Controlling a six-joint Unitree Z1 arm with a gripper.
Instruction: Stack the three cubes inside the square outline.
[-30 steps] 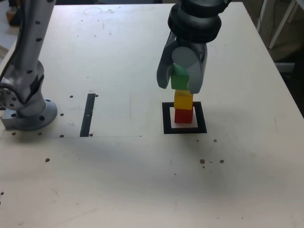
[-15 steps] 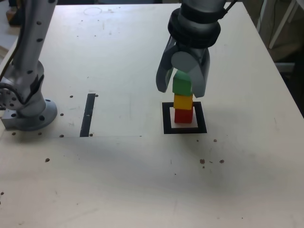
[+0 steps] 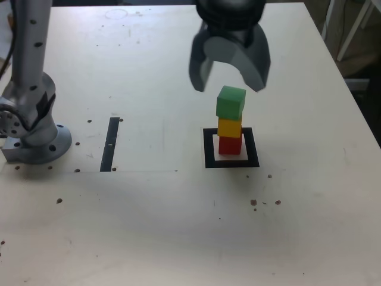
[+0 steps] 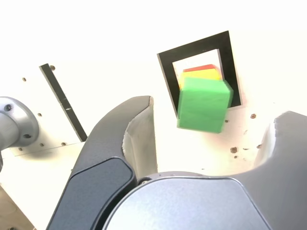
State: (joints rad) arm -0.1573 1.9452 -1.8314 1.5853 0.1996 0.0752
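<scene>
White table (image 3: 155, 226) | cubes stacked in square outline (image 3: 209, 161) | hand (image 3: 229, 86) open

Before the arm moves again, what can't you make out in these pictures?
- Yellow cube: its top is hidden by the green cube in the exterior view.
- Red cube: the wrist view shows only a sliver past the yellow one.
- Square outline: part is covered by the green cube in the wrist view.
- Arm: cut off by the exterior view's top edge.
- Jaws: blurred in the exterior view, so their surface detail is lost.
</scene>
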